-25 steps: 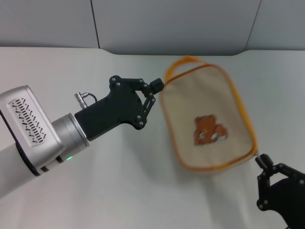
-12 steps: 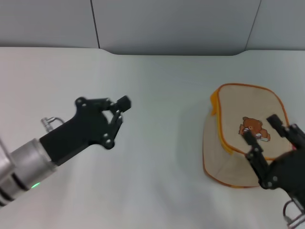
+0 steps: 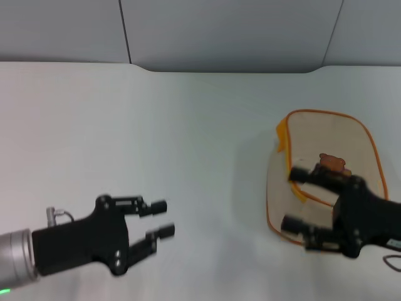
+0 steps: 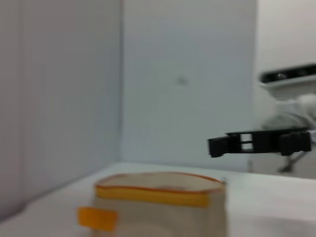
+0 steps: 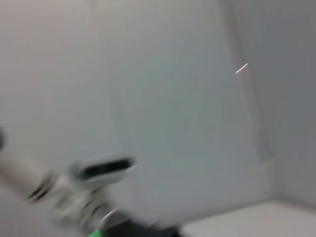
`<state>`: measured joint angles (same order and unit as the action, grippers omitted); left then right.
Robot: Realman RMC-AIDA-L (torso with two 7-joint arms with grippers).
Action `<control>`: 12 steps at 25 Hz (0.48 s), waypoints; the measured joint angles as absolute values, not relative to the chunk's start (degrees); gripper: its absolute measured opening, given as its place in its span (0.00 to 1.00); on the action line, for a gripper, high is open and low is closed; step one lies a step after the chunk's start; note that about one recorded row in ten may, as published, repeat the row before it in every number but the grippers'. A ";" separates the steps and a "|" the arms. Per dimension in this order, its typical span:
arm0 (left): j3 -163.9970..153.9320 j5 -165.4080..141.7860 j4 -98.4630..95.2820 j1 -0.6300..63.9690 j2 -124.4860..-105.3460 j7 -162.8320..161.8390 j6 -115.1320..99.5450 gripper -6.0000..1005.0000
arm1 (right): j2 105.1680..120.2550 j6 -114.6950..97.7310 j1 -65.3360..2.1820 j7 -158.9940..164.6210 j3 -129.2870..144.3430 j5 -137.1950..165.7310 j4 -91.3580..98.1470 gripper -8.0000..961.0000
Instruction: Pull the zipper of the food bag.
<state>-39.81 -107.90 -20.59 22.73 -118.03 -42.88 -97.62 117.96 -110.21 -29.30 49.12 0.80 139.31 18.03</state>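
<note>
The food bag (image 3: 326, 141) lies on the white table at the right, beige with orange piping and a brown bear print (image 3: 334, 163). In the left wrist view the bag (image 4: 158, 210) shows its orange loop strap (image 4: 97, 218). I cannot make out the zipper's pull tab in any view. My right gripper (image 3: 296, 199) is open and hovers over the bag's near left part, holding nothing. It also shows far off in the left wrist view (image 4: 217, 145). My left gripper (image 3: 161, 218) is open and empty at the lower left, far from the bag.
The white table (image 3: 188, 125) runs back to a grey wall. The right wrist view is blurred and shows only wall, part of the left arm (image 5: 74, 187) and a corner of the table.
The bag has gone from between the grippers to the table at the right. My left arm has drawn back to the lower left. My right gripper has turned and moved left over the bag.
</note>
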 joint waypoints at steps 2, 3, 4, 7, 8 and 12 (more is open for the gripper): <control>-41.78 -108.73 -22.47 21.91 -117.96 -44.66 -98.65 0.33 | 117.66 -110.89 -30.98 51.12 6.59 139.82 19.40 0.83; -42.35 -109.36 -23.53 21.30 -117.94 -45.70 -99.18 0.35 | 117.76 -111.06 -32.09 52.45 11.43 139.82 20.53 0.84; -42.35 -109.36 -23.53 21.30 -117.94 -45.70 -99.18 0.37 | 117.76 -111.06 -32.09 52.45 11.43 139.82 20.53 0.85; -42.39 -109.42 -23.77 20.94 -117.95 -46.09 -99.53 0.43 | 118.61 -110.73 -33.00 53.59 16.25 139.73 22.12 0.87; -42.45 -109.43 -23.80 20.88 -117.84 -46.35 -100.22 0.45 | 119.05 -110.36 -33.12 53.81 17.43 139.57 22.98 0.88; -42.47 -109.43 -23.82 20.86 -117.64 -46.47 -101.14 0.54 | 119.20 -110.15 -33.15 53.80 17.75 139.45 23.31 0.88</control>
<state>-42.47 -109.43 -23.82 20.86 -117.64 -46.47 -101.14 119.20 -110.15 -33.15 53.80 17.75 139.45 23.31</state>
